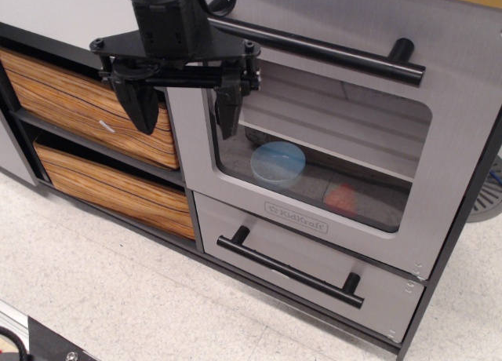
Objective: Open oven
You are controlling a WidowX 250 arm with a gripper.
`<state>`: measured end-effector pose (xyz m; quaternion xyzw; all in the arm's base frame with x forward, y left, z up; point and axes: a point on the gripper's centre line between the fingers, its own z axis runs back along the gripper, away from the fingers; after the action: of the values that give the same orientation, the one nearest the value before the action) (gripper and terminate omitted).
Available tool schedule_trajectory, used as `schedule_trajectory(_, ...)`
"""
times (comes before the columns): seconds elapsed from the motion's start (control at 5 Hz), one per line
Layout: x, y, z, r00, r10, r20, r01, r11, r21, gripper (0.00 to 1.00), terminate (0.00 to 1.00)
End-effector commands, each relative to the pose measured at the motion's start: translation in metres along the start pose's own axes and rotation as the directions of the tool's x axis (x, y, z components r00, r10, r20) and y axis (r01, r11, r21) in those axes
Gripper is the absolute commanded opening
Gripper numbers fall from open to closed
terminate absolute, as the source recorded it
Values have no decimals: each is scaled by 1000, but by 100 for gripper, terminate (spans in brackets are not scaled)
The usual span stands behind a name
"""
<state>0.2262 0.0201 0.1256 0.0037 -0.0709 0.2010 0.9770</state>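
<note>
The grey toy oven (314, 212) fills the middle and right of the view. Its door looks shut and has a clear rounded window (329, 153), a "KidKraft" logo (296, 217) below it and a long black bar handle (314, 49) along the top. Through the window I see a grey rack, a blue bowl (278, 162) and an orange item (342, 196). My black gripper (185, 110) hangs open and empty in front of the door's upper left corner, just below the handle's left end. One finger (142, 103) is over the wood-grain drawer, the other (228, 110) over the window's left edge.
A smaller windowless grey drawer (298, 267) with a black bar handle (290, 268) sits below the oven. Two wood-grain drawers (94, 102) (118, 184) are stacked to the left in a black frame. A pale speckled floor (118, 298) lies in front.
</note>
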Motion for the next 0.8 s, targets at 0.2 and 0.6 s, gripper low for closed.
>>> schedule_trajectory(0.2, 21, -5, 5, 965, 261, 7, -258, 960, -108, 100, 0)
schedule_trajectory(0.6, 56, -5, 11, 710, 702, 53, -671, 698, -252, 100, 0)
